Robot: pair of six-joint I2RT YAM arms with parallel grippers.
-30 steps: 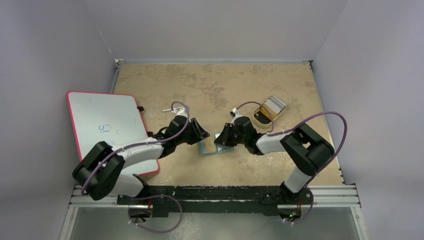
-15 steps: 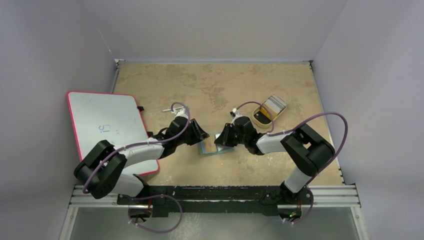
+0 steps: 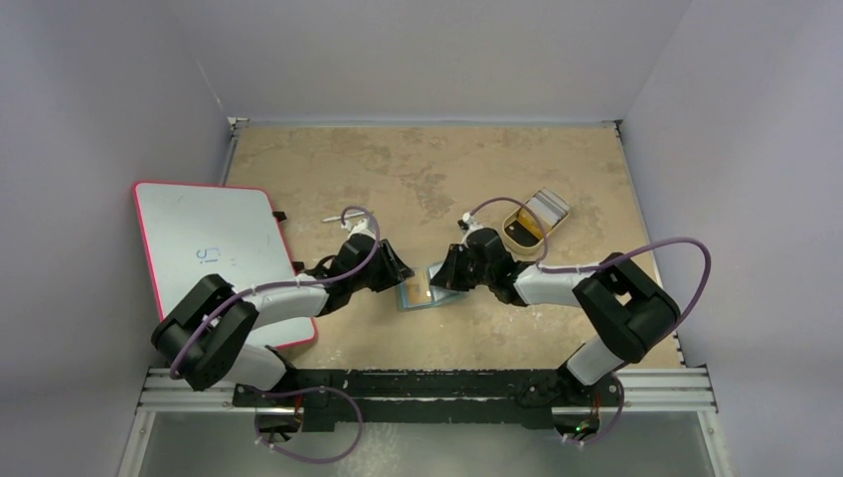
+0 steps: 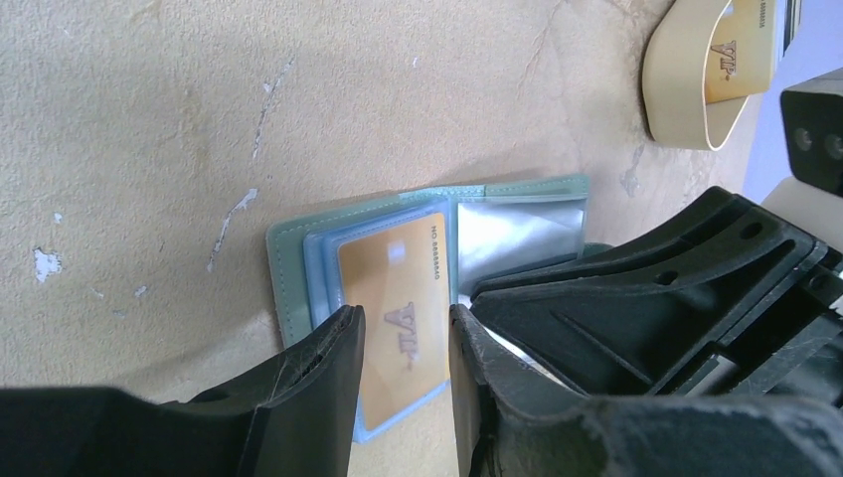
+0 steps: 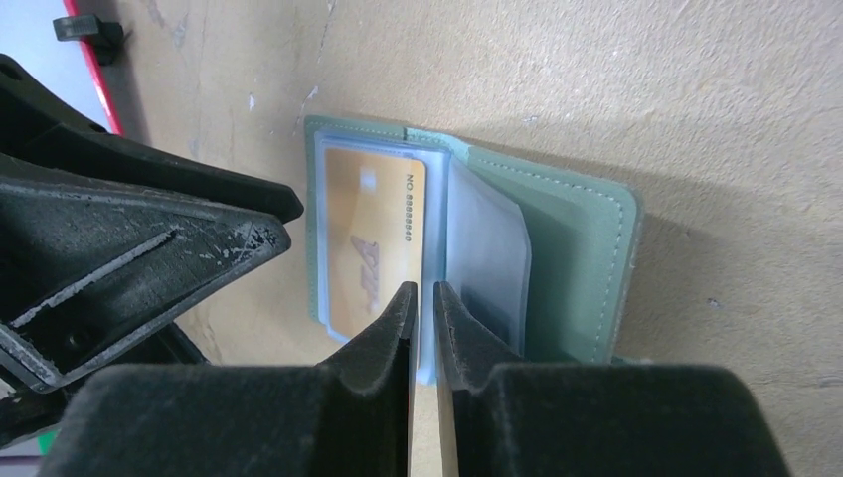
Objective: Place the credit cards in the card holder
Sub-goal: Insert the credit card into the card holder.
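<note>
My left gripper [image 3: 406, 272] and right gripper [image 3: 438, 278] stand nose to nose over the card holder [image 3: 421, 295], each blocking the other's way forward. A tan tray [image 3: 509, 238] crowds behind my right gripper and a whiteboard [image 3: 214, 248] behind my left.

Overhead I get soft, even light and a sharp picture; the arms cast only faint shadows on the table [image 3: 418, 169]. Through the left wrist camera the left gripper [image 4: 403, 333] looms dark and slightly soft, while the card holder [image 4: 298, 248] is crisp, its clear pocket [image 4: 517, 224] showing a pale sheen. The right wrist view shows a soft shadow along the card holder's edge.
</note>
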